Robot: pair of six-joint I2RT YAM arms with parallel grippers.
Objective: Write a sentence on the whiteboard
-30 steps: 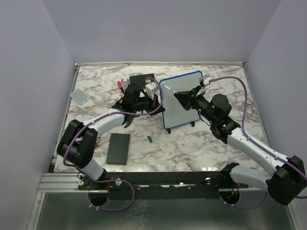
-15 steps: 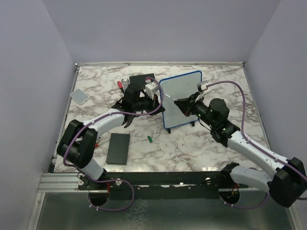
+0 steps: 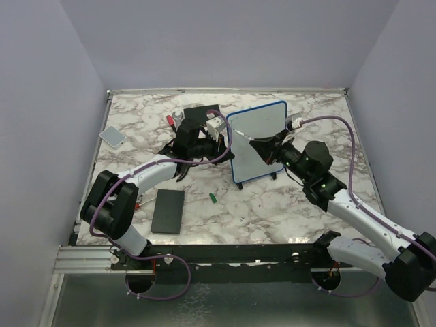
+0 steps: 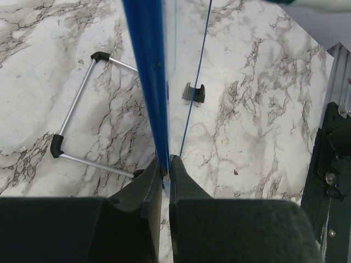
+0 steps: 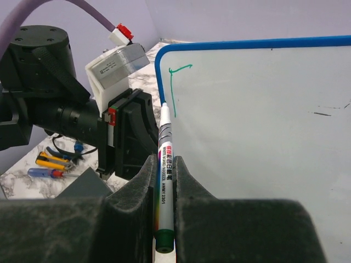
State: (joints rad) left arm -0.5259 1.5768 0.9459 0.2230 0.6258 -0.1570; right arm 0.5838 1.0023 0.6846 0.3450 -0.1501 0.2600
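Note:
The whiteboard stands upright at the table's middle, blue-framed, with black feet. My left gripper is shut on its left frame edge, jaws pinching the blue rim. My right gripper is shut on a white marker with a green end, and the marker's tip is at the board's white face, near the left frame. The sentence is only a short green T-like stroke at the board's top left corner. The marker also shows in the top view.
A black slab lies front left, with a small green cap to its right. A grey pad lies far left. A black box and red-handled tools sit behind my left gripper. The board's wire stand rests behind it.
My right gripper has moved the marker tip down the board's left side. The left arm and the board have not moved.

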